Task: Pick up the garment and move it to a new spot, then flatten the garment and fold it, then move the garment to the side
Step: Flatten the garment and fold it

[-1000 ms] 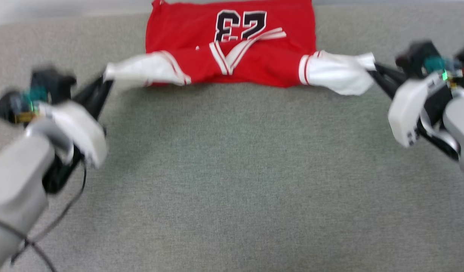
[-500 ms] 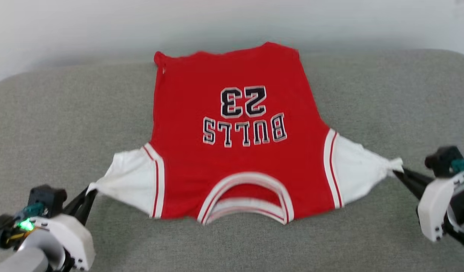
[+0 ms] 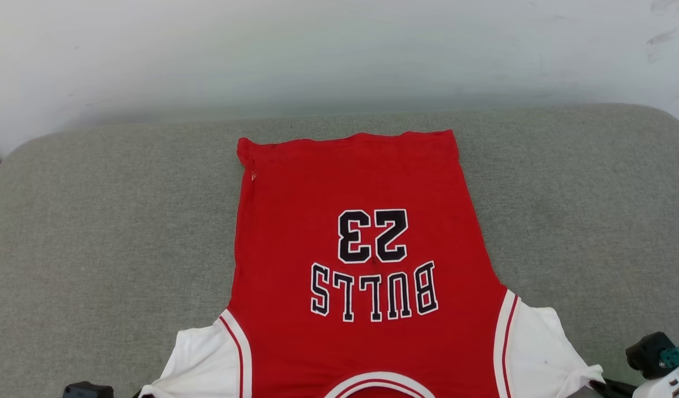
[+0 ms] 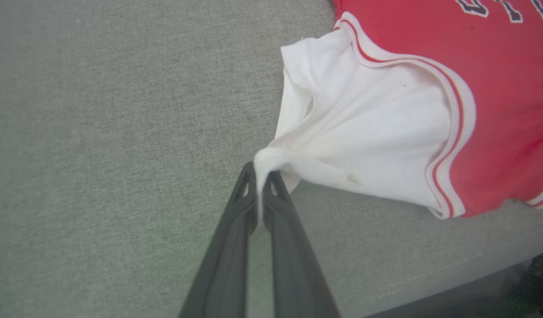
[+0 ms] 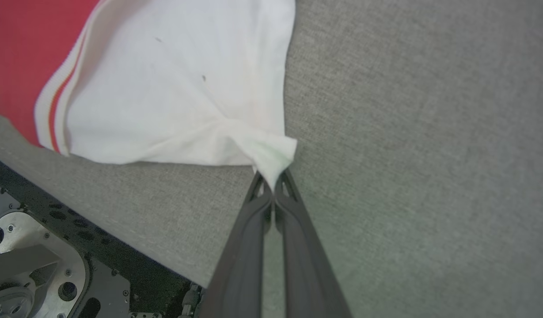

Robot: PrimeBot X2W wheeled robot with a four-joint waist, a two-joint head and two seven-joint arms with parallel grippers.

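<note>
The garment [image 3: 350, 232], a red T-shirt with white short sleeves and upside-down "BULLS 23" lettering, lies spread flat on the grey cushion, hem at the far side, collar at the head view's bottom edge. My left gripper [image 4: 260, 174] is shut on the bunched tip of one white sleeve [image 4: 364, 123]. My right gripper [image 5: 271, 179] is shut on the tip of the other white sleeve [image 5: 178, 88]. In the head view the right gripper's fingers [image 3: 615, 385] show dark at the lower right corner, touching that sleeve's end.
The grey fabric cushion [image 3: 96, 221] stretches wide on both sides of the shirt, with a pale wall [image 3: 339, 50] behind it. The cushion's near edge [image 5: 99, 216] and my metal base [image 5: 32, 265] lie just below the right sleeve.
The head camera has tilted, so the shirt sits lower in the picture. The shirt went from folded over at the top to fully spread, both sleeves drawn toward me.
</note>
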